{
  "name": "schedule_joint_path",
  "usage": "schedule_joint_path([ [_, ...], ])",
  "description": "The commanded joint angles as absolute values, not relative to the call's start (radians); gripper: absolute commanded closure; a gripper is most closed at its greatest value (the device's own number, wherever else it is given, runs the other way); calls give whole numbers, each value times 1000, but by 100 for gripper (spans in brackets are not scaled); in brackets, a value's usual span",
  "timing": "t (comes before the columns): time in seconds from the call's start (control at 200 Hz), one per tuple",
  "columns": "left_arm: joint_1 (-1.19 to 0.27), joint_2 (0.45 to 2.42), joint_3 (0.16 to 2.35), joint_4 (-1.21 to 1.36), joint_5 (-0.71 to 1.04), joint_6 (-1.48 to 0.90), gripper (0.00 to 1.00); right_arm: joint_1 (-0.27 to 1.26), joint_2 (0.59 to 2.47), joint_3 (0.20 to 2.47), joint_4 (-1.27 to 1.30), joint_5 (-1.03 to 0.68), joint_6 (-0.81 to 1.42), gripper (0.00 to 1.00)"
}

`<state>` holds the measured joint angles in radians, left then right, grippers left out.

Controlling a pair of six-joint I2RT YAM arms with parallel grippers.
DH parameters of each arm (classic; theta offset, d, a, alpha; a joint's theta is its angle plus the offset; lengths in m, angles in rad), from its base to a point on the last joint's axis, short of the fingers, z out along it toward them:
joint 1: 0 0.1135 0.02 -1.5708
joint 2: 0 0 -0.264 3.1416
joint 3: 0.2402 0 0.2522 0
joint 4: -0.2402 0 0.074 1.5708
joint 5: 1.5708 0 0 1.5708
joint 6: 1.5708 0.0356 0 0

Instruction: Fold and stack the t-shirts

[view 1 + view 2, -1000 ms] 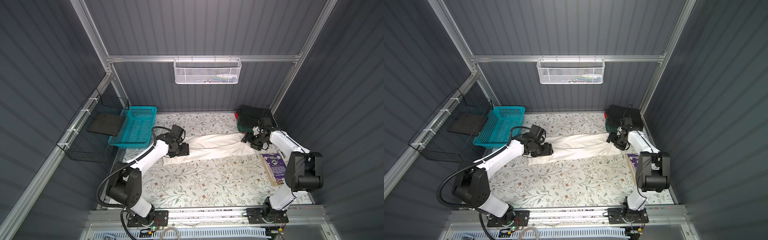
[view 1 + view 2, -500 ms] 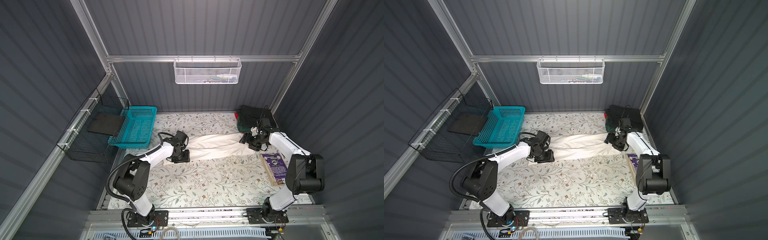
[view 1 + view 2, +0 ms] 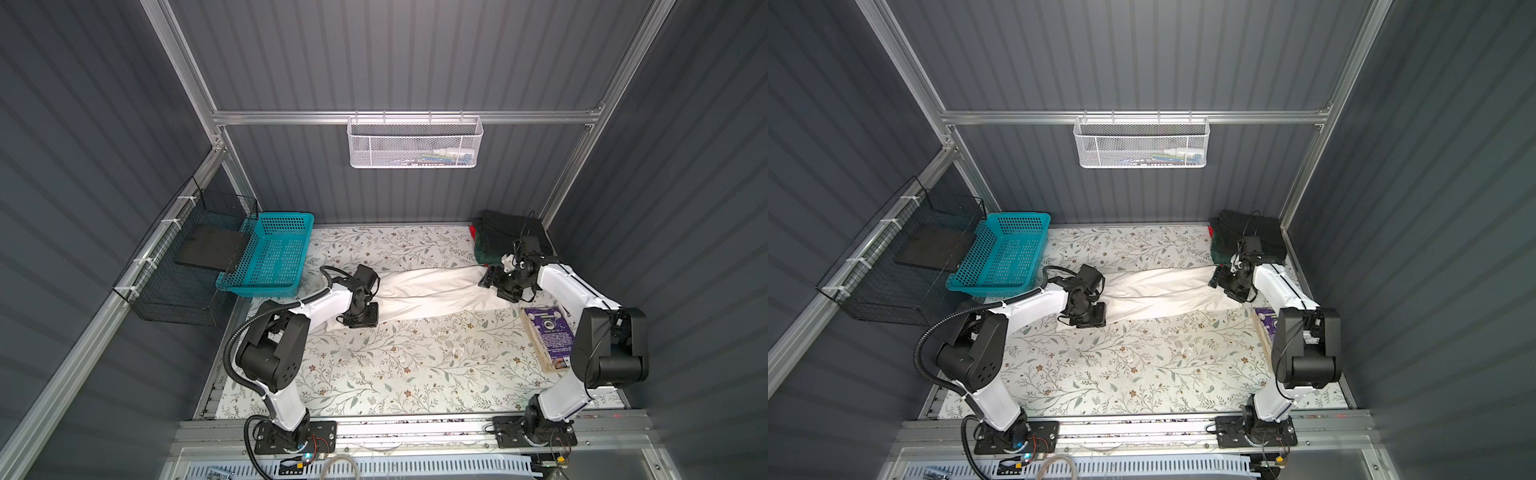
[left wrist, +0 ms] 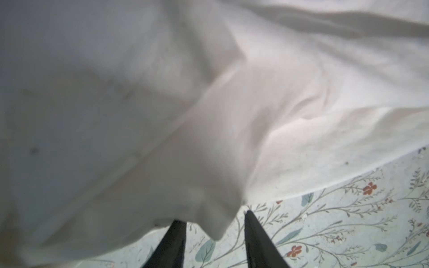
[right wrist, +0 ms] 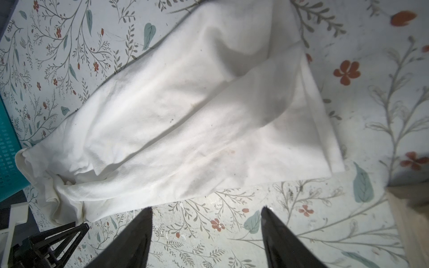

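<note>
An off-white t-shirt [image 3: 432, 291] [image 3: 1167, 291] lies folded into a long strip across the middle of the floral table. My left gripper [image 3: 360, 321] [image 3: 1088, 318] points down at the strip's left end. In the left wrist view its jaws [image 4: 213, 217] stand apart, a loose corner of the t-shirt [image 4: 209, 104] hangs between them, and cloth covers one tip. My right gripper [image 3: 494, 286] [image 5: 206, 208] is open over bare tablecloth, just off the t-shirt's [image 5: 197, 116] right end. A stack of folded dark t-shirts [image 3: 498, 237] [image 3: 1246, 232] sits in the back right corner.
A teal basket [image 3: 270, 257] stands at the back left beside a black wire basket [image 3: 195, 266] on the left wall. A white mesh basket [image 3: 415, 143] hangs on the back rail. A purple-covered box [image 3: 548, 336] lies near the right arm.
The left gripper has shifted toward the front along the shirt's left end, come down onto it, and its jaws have narrowed. The right gripper has barely moved.
</note>
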<state>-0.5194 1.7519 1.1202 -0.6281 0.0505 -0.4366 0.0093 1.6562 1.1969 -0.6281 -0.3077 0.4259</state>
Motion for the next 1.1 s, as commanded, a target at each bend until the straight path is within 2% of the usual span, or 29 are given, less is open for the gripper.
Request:
schedule_joint_path([
  [0.0, -524, 1741, 1166, -642, 9, -426, 60, 15, 1673, 1198, -635, -308, 426, 26],
  [0.31, -523, 1790, 1198, -646, 5, -407, 63, 15, 1683, 1201, -638, -309, 424, 27],
  [0.405, -523, 1790, 1203, -640, 9, -400, 73, 15, 1686, 1200, -638, -306, 423, 26],
  [0.57, -524, 1796, 1222, -637, -4, -394, 84, 15, 1694, 1202, -635, -309, 426, 26],
  [0.69, -523, 1819, 1254, -640, -9, -387, 100, 16, 1697, 1203, -633, -308, 428, 27],
  [1.095, -523, 1870, 1380, -653, -112, -343, 100, 16, 1698, 1200, -630, -310, 436, 26],
])
